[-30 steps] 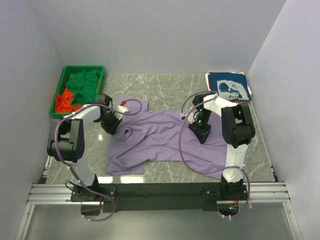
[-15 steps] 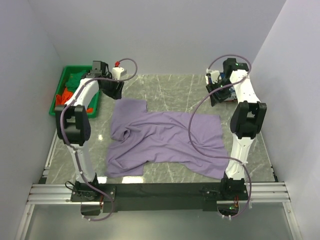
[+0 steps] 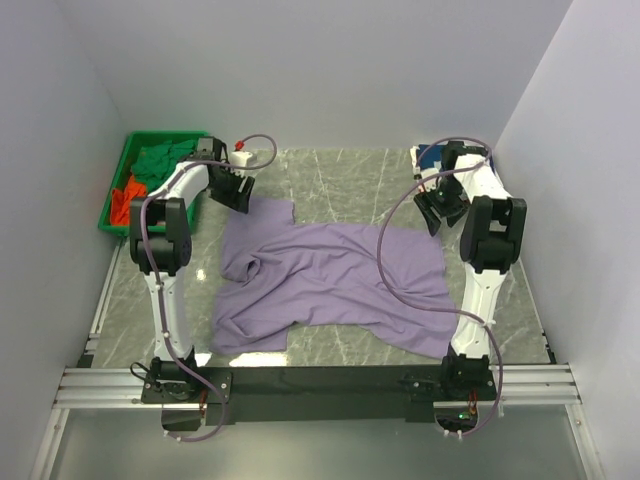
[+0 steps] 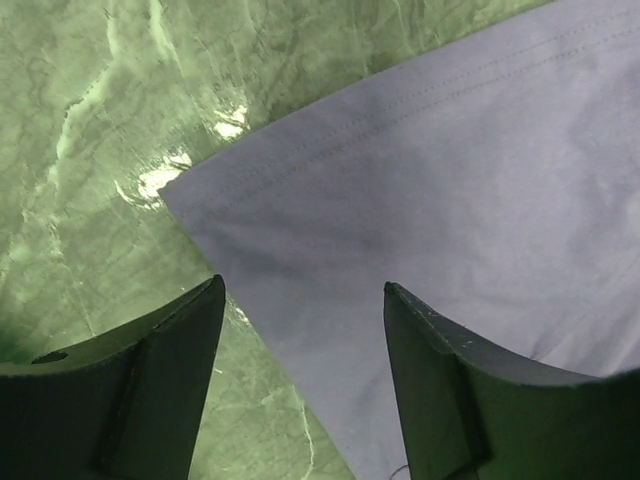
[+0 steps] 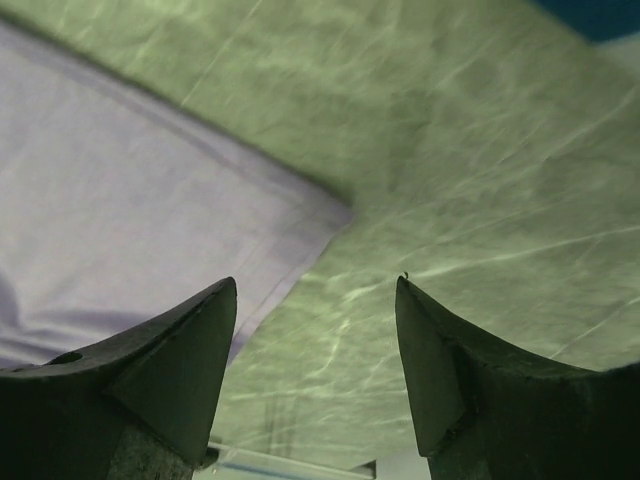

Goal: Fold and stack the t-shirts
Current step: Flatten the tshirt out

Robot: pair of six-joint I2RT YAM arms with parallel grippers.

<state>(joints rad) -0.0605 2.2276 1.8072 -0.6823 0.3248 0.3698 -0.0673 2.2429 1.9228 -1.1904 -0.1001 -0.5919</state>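
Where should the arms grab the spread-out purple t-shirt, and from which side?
Judging by its pose, take the purple t-shirt by its two far corners, from above: both lie flat on the table with free edges, one below the open left pincer, one below the open right pincer.

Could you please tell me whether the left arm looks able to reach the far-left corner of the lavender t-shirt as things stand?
Probably yes. The left hand hangs open right by that corner of the lavender t-shirt, and the wrist view shows nothing between them, only bare table beside the cloth.
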